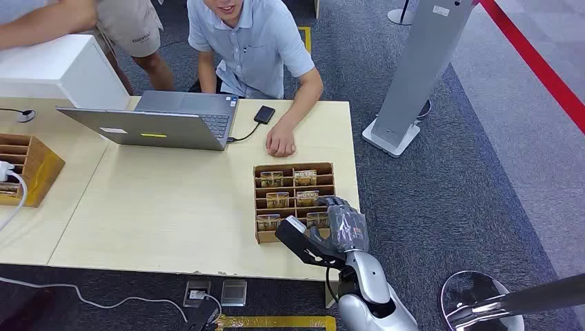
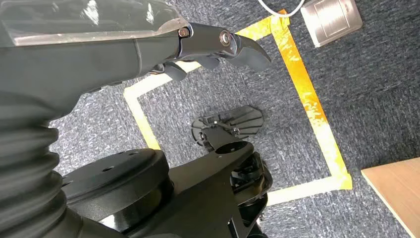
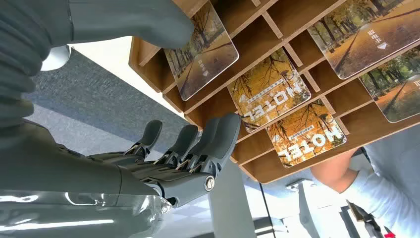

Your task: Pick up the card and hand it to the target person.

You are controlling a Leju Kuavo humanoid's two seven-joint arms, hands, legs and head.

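resting against slotted wooden rack (image 1: 262,236), grey robot hand (image 1: 343,222).

The table (image 1: 172,207) carries a laptop (image 1: 162,118), a card rack (image 1: 293,200) and perhaps a drive (image 1: 264,114).

The card rack (image 1: 260,185) is plain matt wood, its cards (image 3: 270,90) are glossy printed plastic, and beside the rack the table (image 1: 172,207) is smooth pale wood.
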